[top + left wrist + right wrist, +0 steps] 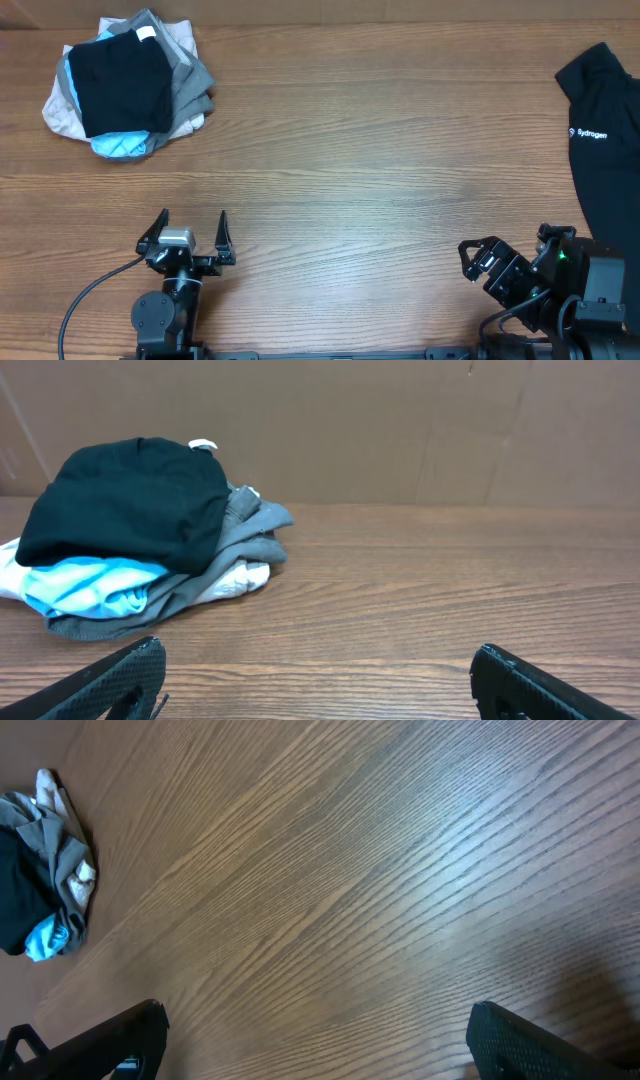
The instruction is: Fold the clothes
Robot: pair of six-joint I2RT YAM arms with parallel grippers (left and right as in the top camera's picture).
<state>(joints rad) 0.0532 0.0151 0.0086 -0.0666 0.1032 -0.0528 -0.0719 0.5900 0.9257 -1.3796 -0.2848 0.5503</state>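
Note:
The clothes (122,85) lie as a small, plain black folded square with a white neck tag, on top of a bundle at the table's far left corner. The left wrist view shows the clothes (130,500) ahead and to the left, and the right wrist view catches the clothes (20,900) at its left edge. My left gripper (192,218) hovers near the front edge, open and holding nothing, well short of the pile. At the front right my right gripper (503,243) is open too. Only bare wood shows between the left gripper's (320,660) and the right gripper's (315,1020) fingertips.
Under the folded square is a light-blue, grey and beige bundle (190,85). A black garment with white "Sydrogen" lettering (605,150) hangs over the right edge of the wooden table (380,170), just behind my right arm. A brown wall (400,430) stands behind the table.

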